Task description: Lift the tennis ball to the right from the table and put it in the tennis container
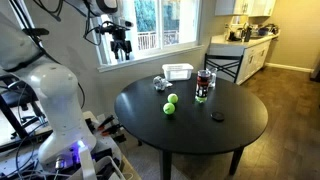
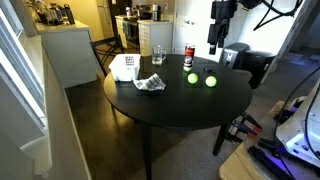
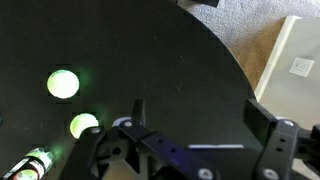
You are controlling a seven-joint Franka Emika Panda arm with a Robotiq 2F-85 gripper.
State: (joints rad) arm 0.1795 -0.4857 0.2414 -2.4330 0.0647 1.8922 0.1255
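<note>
Black laminate formed the top of the round table (image 1: 240, 125), which carried all of the task items. Two yellow-green tennis balls, alike in appearance, lay just beside each other near the middle of the table, one at (image 1: 171, 99) and its twin at (image 1: 168, 108); the same pair was visible in an exterior view at (image 2: 192, 77) and (image 2: 210, 80), and in the wrist view at (image 3: 63, 84) and (image 3: 84, 125). The tennis container (image 1: 204, 83), a clear tube with a dark red upper part, stood upright on the table to the right of the balls in that view, near them but apart. A white tray (image 1: 178, 71) sat at the far side of the table, with a crumpled item (image 1: 160, 82) just left of and nearer than it. A small dark object (image 1: 216, 116) lay near the right front of the table. The gripper (image 1: 122, 50) hung well above the table beside the window (image 1: 150, 25), apart from every item. Its jaws were spread, and in the wrist view only the dark table top showed between them.
</note>
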